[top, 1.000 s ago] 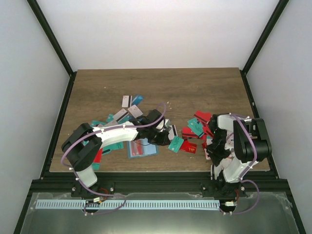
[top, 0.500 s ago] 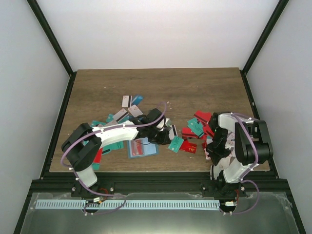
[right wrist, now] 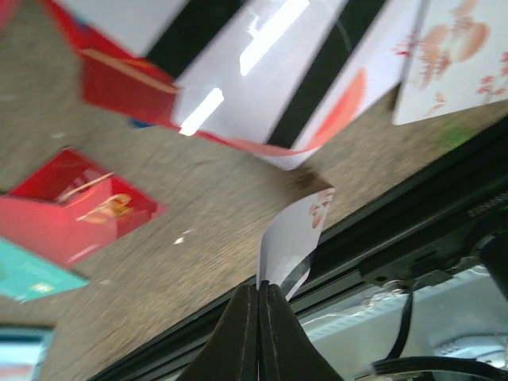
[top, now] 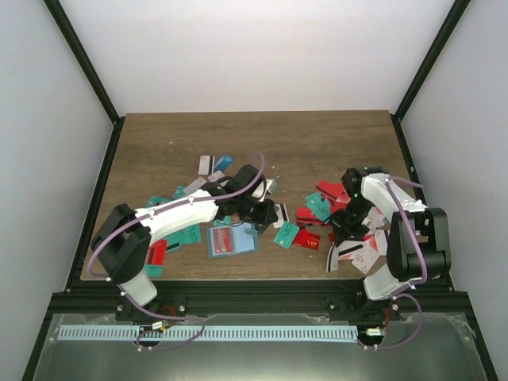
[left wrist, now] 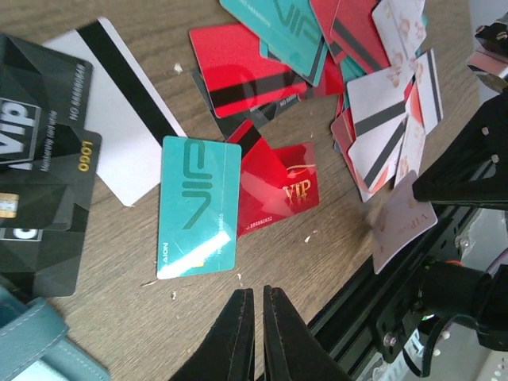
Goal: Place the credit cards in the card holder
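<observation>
Our right gripper [right wrist: 259, 287] has just pinched a white card [right wrist: 295, 238] at lower right, so we can carry it to the card holder [top: 244, 244] at lower centre; our left gripper [left wrist: 255, 295] stays closed, empty.

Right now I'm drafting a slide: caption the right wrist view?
Shut right fingers pinch a white card over the wooden table, red cards beyond.

The wooden table [top: 317, 143] bears cards [top: 305, 215] in two loose heaps and a holder [top: 244, 244] near its front edge.
</observation>
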Tool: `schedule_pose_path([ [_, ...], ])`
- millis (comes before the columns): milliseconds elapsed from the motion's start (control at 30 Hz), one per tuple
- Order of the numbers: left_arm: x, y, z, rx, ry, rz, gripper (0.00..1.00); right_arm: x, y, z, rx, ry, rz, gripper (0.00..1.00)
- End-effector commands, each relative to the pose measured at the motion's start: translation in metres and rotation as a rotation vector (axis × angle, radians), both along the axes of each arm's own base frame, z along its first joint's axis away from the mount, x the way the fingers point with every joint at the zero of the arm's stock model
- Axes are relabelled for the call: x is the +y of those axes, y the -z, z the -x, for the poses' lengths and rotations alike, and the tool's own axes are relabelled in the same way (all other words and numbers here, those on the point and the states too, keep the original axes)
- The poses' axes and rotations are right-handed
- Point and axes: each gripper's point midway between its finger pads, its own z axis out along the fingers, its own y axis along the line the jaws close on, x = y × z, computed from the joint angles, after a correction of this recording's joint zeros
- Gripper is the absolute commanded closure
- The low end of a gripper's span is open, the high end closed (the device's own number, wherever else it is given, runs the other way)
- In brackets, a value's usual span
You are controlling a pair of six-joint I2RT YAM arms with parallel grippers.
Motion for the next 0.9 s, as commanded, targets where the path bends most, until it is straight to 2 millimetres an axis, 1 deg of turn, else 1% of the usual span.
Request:
schedule_pose_path([
  [0, 0.010, -0.031, -0.013, -0.044, -0.028, 0.037, 0.93, 0.021, -0.019, -0.038, -0.145, -0.024, -0.108, 0.99],
  [100, 0.022, -0.044, -0.022, -0.061, -0.059, 0.055, 0.93, 0.035, -0.029, -0.058, -0.221, -0.075, -0.182, 0.99],
  [267, 0.043, -0.066, -0.034, -0.090, -0.114, 0.081, 0.94, 0.063, -0.041, -0.076, -0.291, -0.182, -0.307, 0.99],
  [433, 0.065, -0.091, -0.042, -0.139, -0.139, 0.123, 0.93, 0.107, -0.062, -0.090, -0.443, -0.291, -0.570, 0.99],
  [500, 0.075, -0.100, -0.045, -0.169, -0.136, 0.131, 0.92, 0.118, -0.073, -0.097, -0.517, -0.332, -0.652, 0.99],
  [533, 0.081, -0.105, -0.045, -0.183, -0.137, 0.135, 0.90, 0.127, -0.084, -0.101, -0.581, -0.362, -0.723, 0.99],
  [633, 0.096, -0.119, -0.044, -0.221, -0.128, 0.160, 0.85, 0.140, -0.110, -0.112, -0.774, -0.436, -0.818, 0.99],
  [667, 0.099, -0.123, -0.042, -0.231, -0.116, 0.168, 0.82, 0.146, -0.123, -0.113, -0.850, -0.471, -0.855, 0.99],
  [767, 0.106, -0.133, -0.033, -0.237, -0.061, 0.196, 0.71, 0.167, -0.152, -0.108, -1.016, -0.596, -1.009, 0.99],
  [867, 0.110, -0.144, -0.023, -0.245, -0.004, 0.228, 0.58, 0.184, -0.168, -0.095, -1.108, -0.712, -1.100, 0.99],
])
